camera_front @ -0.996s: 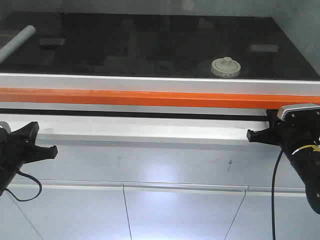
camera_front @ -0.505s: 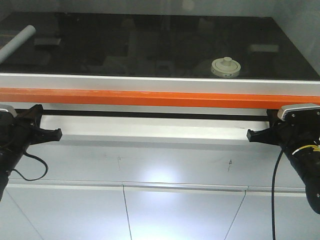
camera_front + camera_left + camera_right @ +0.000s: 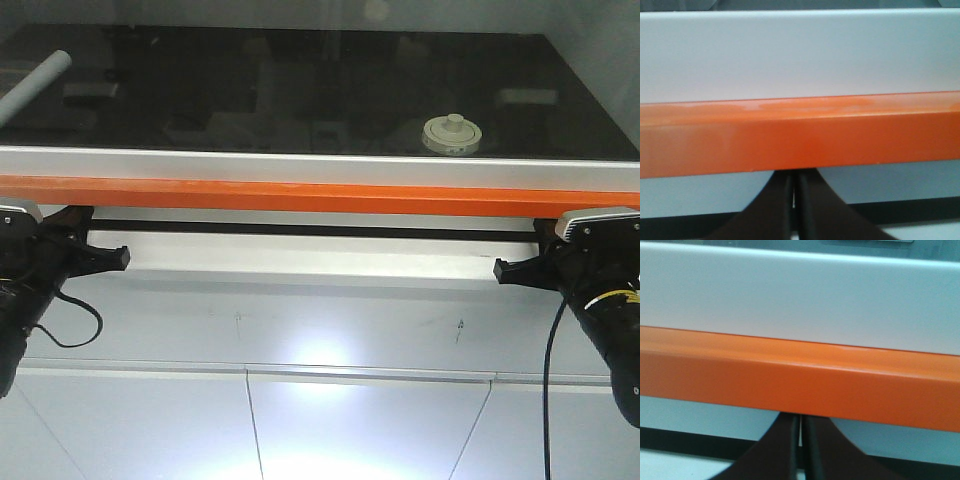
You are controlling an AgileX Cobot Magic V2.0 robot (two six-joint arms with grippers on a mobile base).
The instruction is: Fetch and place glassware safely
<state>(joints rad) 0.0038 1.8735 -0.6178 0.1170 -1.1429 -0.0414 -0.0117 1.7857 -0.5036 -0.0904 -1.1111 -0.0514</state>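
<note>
The glassware, a squat clear jar with a cream-white knobbed lid [image 3: 452, 135], stands on the black worktop [image 3: 300, 90] behind the orange bar [image 3: 320, 195], right of centre. My left gripper [image 3: 122, 257] sits low at the left, shut and holding nothing, its tips just under the orange bar [image 3: 800, 135]. In the left wrist view the left gripper [image 3: 794, 176] has its jaws pressed together. My right gripper [image 3: 500, 269] is low at the right, also shut and holding nothing. In the right wrist view the right gripper [image 3: 801, 421] reaches up to the orange bar [image 3: 800, 385]. Both are well in front of and below the jar.
A white cylindrical tube [image 3: 35, 85] lies at the worktop's far left. A silver frame rail [image 3: 320, 165] runs above the orange bar, and a pale ledge [image 3: 310, 255] runs below it between the grippers. Grey cabinet panels [image 3: 320, 420] fill the foreground.
My left gripper has risen and moved right, up to the underside of the orange bar. The right gripper and the jar have not moved.
</note>
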